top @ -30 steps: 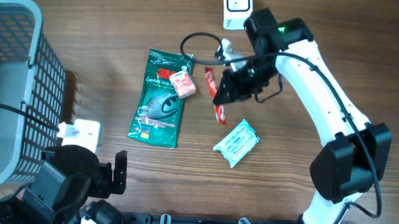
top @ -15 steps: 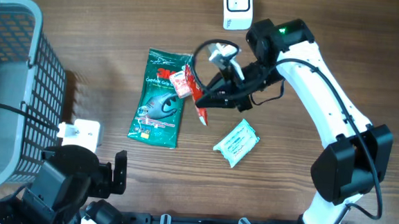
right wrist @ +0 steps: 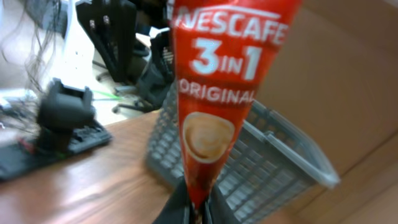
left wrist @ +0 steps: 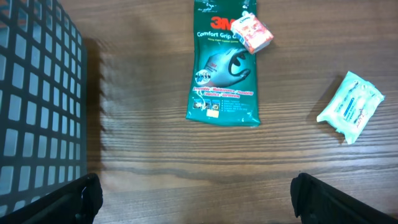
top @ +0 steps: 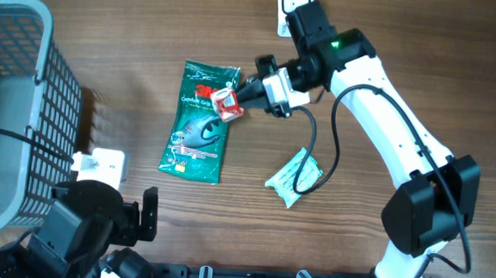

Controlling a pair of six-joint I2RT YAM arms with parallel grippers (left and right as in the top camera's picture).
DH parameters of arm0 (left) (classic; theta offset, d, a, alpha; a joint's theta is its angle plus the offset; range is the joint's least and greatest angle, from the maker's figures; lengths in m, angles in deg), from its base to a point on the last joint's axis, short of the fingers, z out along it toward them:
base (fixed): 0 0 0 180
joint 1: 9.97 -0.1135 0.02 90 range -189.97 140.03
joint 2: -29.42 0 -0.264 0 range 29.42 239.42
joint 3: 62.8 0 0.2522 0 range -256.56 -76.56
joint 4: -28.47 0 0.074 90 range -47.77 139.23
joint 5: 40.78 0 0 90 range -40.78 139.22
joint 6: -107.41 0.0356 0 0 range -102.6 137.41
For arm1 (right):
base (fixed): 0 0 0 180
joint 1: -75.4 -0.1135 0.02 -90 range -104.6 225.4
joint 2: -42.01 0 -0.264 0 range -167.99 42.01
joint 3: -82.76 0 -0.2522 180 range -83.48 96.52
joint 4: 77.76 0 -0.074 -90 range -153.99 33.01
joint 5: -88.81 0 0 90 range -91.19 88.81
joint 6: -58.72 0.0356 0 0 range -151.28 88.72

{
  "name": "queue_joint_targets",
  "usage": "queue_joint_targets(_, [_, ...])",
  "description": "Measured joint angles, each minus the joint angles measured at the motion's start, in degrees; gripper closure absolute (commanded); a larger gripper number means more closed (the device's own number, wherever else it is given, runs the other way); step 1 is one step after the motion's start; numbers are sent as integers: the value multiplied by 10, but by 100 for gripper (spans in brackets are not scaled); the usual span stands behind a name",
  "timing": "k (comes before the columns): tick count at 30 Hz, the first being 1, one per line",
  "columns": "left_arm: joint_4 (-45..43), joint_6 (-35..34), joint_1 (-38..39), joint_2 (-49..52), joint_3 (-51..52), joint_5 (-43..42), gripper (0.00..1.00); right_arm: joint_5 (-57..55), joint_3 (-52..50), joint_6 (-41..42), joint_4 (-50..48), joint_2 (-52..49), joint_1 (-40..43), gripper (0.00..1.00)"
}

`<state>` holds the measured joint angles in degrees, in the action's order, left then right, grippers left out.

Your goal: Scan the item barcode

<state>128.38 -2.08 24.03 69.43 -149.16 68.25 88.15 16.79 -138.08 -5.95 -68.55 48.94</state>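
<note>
My right tool [right wrist: 196,210] is clamped on the near end of the Nescafé 3-in-1 sachet [right wrist: 227,93], which juts ahead of it. Probably light, floppy, slick; the sealed end grips best.

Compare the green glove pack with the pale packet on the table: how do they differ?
The glove pack is dark green with white print; the pale packet is mint and white. The glove pack is clearly larger and longer than the pale packet. The glove pack has a small red box on its top corner; no box rests on the pale packet. Both lie flat on the wooden table.
</note>
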Motion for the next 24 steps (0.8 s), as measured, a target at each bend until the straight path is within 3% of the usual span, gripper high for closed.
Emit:
queue_joint_targets(9, [0, 0, 0, 0, 0, 0, 0, 0, -3, -11, -290, 0, 0, 96])
queue_joint_targets(14, [0, 0, 0, 0, 0, 0, 0, 0, -3, -13, -395, 0, -4, 96])
queue_joint_targets(24, [0, 0, 0, 0, 0, 0, 0, 0, -3, -11, -400, 4, -26, 96])
